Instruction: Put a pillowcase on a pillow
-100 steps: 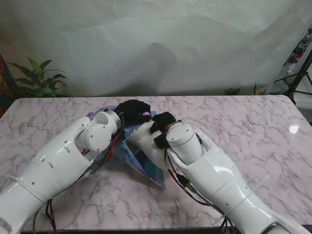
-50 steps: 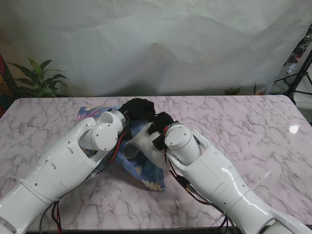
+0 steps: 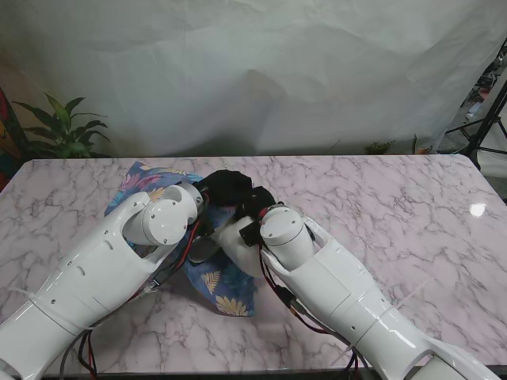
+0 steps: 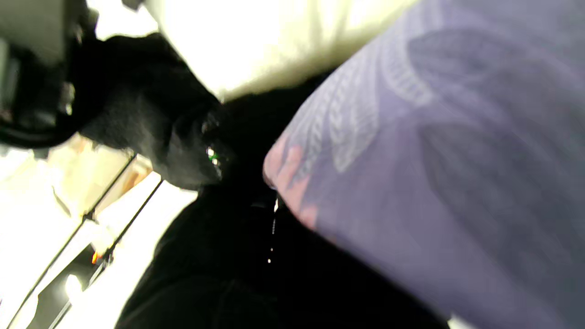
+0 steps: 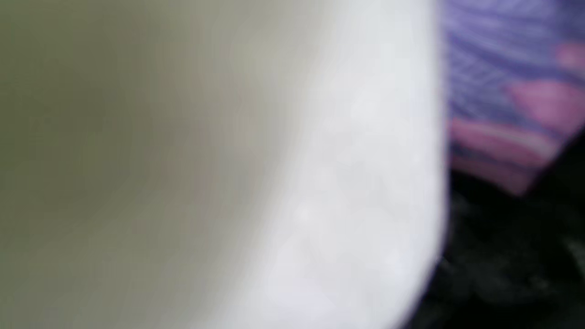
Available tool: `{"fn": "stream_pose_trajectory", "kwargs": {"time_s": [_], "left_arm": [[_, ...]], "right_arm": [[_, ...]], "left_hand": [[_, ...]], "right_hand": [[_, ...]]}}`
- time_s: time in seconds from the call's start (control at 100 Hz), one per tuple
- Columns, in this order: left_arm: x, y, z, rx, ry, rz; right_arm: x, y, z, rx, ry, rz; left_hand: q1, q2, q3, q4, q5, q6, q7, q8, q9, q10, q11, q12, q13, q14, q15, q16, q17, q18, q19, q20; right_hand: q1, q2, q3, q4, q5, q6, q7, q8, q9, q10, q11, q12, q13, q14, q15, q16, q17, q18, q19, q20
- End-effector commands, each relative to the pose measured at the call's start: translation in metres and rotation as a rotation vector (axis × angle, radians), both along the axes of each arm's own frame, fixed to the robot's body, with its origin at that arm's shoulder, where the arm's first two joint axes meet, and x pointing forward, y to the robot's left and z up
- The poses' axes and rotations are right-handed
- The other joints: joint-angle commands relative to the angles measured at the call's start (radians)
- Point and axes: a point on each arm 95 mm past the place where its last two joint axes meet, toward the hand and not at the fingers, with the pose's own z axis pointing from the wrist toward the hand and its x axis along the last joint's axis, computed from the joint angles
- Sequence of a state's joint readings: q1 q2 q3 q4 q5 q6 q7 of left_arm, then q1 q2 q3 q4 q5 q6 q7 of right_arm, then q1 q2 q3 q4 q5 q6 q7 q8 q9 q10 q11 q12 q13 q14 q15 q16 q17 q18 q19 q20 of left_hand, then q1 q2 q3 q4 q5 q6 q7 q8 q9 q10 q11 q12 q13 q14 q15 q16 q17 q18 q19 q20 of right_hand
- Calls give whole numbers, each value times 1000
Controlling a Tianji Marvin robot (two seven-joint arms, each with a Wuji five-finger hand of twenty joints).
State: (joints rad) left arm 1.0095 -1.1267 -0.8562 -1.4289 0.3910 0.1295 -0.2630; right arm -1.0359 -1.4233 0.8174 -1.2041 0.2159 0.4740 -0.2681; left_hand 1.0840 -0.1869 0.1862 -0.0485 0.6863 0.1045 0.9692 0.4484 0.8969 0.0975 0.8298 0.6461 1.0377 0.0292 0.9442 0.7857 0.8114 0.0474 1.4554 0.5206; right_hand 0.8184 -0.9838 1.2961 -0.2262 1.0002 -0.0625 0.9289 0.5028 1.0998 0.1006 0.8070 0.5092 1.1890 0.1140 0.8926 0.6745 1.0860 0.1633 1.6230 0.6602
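The white pillow [image 3: 236, 236] lies mid-table between my forearms, partly inside the blue floral pillowcase [image 3: 215, 286]. The fabric spreads out to the far left and nearer to me under the pillow. My black-gloved left hand [image 3: 224, 186] is closed on the pillowcase's edge at the far side of the pillow. Right beside it, my right hand [image 3: 260, 201] grips the pillow's far end. The left wrist view shows purple pillowcase cloth [image 4: 434, 160], the pillow [image 4: 256, 41] and my left hand [image 4: 219, 256]. White pillow [image 5: 228, 160] fills the blurred right wrist view, with pillowcase [image 5: 512, 77] at its side.
The marble table [image 3: 396, 206] stretches bare to the right. A potted plant [image 3: 67, 131] stands past the far left edge and a tripod [image 3: 487, 127] past the far right. A white backdrop hangs behind.
Both forearms have shifted left. The pillowcase has spread farther to the far left and its near corner has slid left; more floral fabric now shows.
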Motion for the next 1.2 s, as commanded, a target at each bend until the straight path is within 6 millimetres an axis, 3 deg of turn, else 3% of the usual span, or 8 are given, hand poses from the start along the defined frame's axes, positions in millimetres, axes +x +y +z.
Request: {"fn": "stream_pose_trajectory", "kwargs": {"time_s": [0.0, 0.13, 0.29, 0.67, 0.82, 0.98, 1.02, 1.19], "left_arm": [[-4, 5, -11, 54, 66, -43], [-10, 13, -8, 175, 164, -151], [-14, 16, -8, 271, 224, -247], [-20, 21, -11, 340, 389, -401], [-19, 25, -10, 339, 319, -343], [-19, 31, -2, 346, 276, -304], [-20, 32, -1, 346, 278, -295], [-18, 39, -1, 369, 287, -288]], "right_arm": [[1, 6, 12, 20, -14, 9], [2, 5, 9, 18, 0, 11], [2, 6, 7, 29, 5, 16], [4, 4, 10, 42, 21, 11], [2, 0, 10, 80, 48, 61], [-6, -7, 14, 149, 104, 220], [-10, -11, 18, 156, 126, 280], [-18, -29, 33, 102, 90, 423]], "left_hand": [[72, -17, -113, 15, -25, -43, -56, -2, -26, -27, -46, 38, -33, -36, -60, 8, -26, 3, -33, -8], [-64, 38, -176, 25, -181, 22, -497, -38, -264, 22, -205, -20, -222, 21, -213, 3, -214, 12, -212, 6], [-183, 5, -203, 14, -349, 47, -781, -136, -437, 58, -275, -9, -358, 40, -272, 4, -336, 15, -328, 39], [-395, 20, -215, -2, -475, 102, -919, -145, -743, 122, -564, -102, -653, 121, -497, -87, -592, 52, -612, 74], [-350, 57, -203, 5, -474, 93, -904, -118, -758, 103, -632, -104, -692, 105, -526, -107, -611, 58, -611, 106], [-307, 66, -204, 16, -467, 86, -903, -101, -739, 85, -613, -92, -691, 105, -549, -129, -639, 92, -653, 100], [-301, 69, -203, 17, -448, 87, -895, -98, -736, 85, -608, -93, -684, 105, -550, -130, -638, 96, -657, 99], [-277, 72, -202, 19, -432, 82, -891, -95, -724, 78, -578, -96, -661, 102, -549, -135, -635, 101, -663, 97]], "right_hand": [[92, 140, 193, 73, 47, -86, 82, 31, 7, -41, 59, 6, 119, -58, 145, 1, 58, -334, 19, -8], [91, 146, 187, 68, 40, -83, 78, 29, 1, -41, 56, 4, 118, -55, 134, -2, 56, -327, 12, -11], [91, 157, 171, 50, 24, -80, 71, 28, -14, -42, 47, -1, 116, -51, 97, -8, 50, -311, -9, -19], [84, 205, 100, 29, -21, -56, 55, 23, -57, -30, 28, -14, 85, -37, 11, -2, 33, -255, -80, -50], [-37, 273, -67, 41, -185, -49, 178, -225, -142, 4, -7, -19, -21, -3, -59, -26, -12, -145, -192, -107], [-274, 389, -203, 95, -411, 60, 13, -210, -457, 21, 0, -44, -354, 42, -175, -120, -402, 73, -363, -71], [-350, 461, -245, 171, -453, 86, -110, -101, -541, 20, -14, -52, -449, 45, -211, -150, -525, 85, -381, -55], [-480, 547, -443, 179, -650, 102, -258, -94, -759, 7, -78, -70, -686, -2, -366, -226, -818, 86, -466, -77]]}}
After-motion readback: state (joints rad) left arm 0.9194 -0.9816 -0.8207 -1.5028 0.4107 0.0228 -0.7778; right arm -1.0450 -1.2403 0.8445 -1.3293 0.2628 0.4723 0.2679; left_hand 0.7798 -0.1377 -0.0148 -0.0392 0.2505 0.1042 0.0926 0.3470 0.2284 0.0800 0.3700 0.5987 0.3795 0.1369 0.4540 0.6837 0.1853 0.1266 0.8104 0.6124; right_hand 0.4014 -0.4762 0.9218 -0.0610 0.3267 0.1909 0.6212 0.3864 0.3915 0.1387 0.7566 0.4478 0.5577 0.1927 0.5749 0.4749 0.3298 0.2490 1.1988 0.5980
